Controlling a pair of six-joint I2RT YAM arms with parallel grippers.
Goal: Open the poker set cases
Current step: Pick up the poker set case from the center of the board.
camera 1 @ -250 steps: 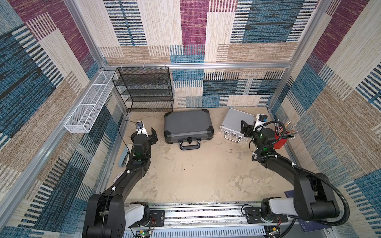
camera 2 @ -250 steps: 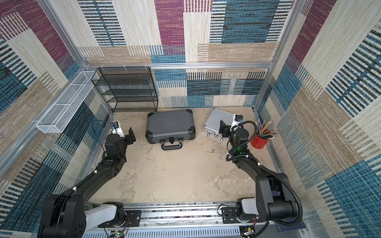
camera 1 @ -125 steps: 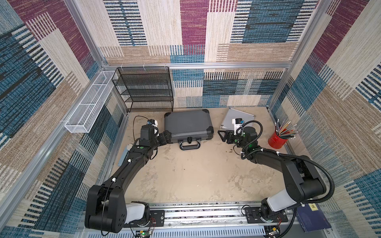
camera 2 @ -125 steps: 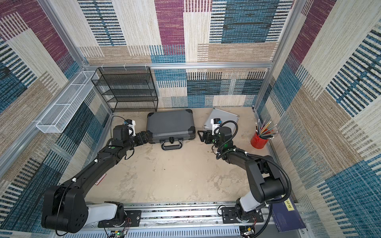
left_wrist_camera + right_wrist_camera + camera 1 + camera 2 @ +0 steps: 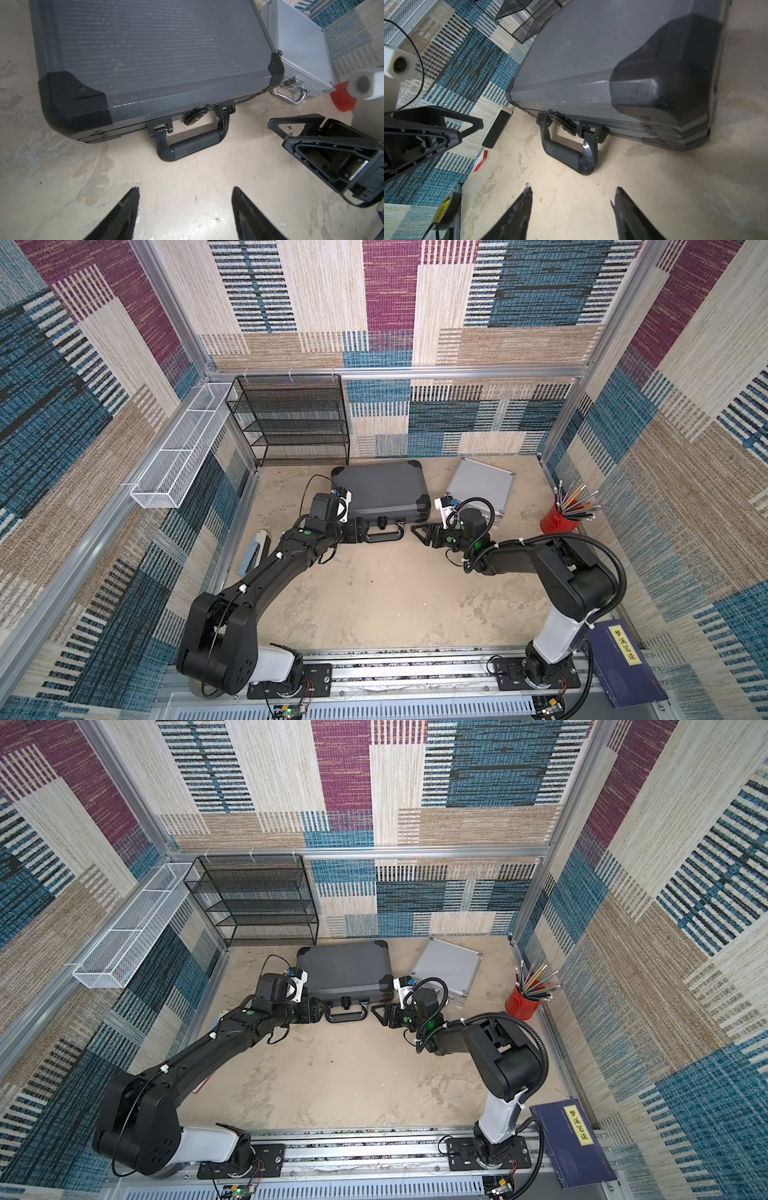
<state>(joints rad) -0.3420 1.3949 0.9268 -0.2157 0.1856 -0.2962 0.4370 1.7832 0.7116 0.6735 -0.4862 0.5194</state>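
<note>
one grey case (image 5: pixel 380 489), one silver case (image 5: pixel 482 485), stained beige tabletop (image 5: pixel 374 593), patchwork walls (image 5: pixel 390 302)

Soft, even light fills both top views; shadows are faint. Wrist views bow at their edges (near fingertips (image 5: pixel 517 218) blur), and glare glints on the black handle (image 5: pixel 586 146).

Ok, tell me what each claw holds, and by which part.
Nothing. The left claw and right claw are both open and empty, short of the handle of the dark grey case.
</note>
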